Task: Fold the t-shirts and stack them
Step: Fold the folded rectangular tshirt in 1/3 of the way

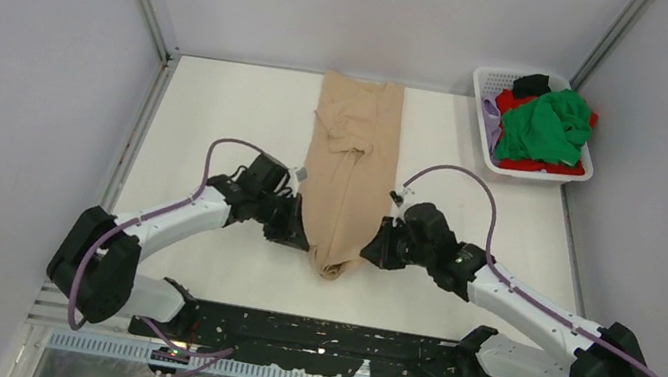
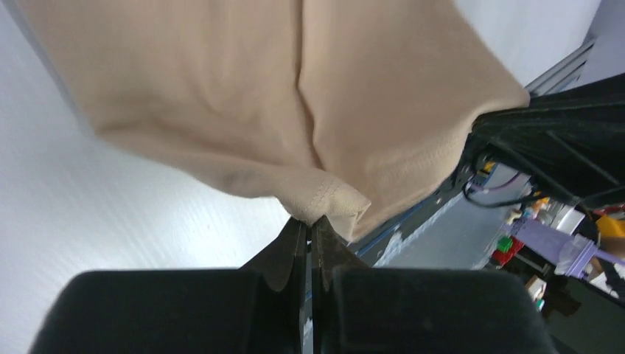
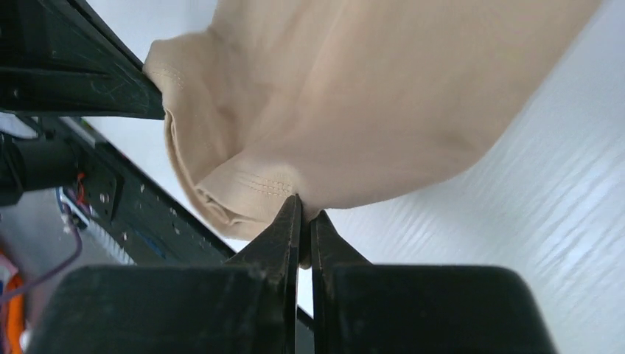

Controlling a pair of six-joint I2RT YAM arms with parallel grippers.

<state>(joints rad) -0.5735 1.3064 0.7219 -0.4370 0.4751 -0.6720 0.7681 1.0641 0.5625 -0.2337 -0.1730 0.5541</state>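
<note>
A beige t-shirt lies as a long narrow strip down the middle of the white table, its far end near the back wall and its near end bunched between the two grippers. My left gripper is shut on the cloth's near left edge; in the left wrist view the stitched hem is pinched at the fingertips. My right gripper is shut on the near right edge, and the right wrist view shows the hem pinched and lifted off the table.
A white mesh basket stands at the back right corner, holding a green t-shirt, a red one, a black one and a lilac one. The black rail runs along the near edge.
</note>
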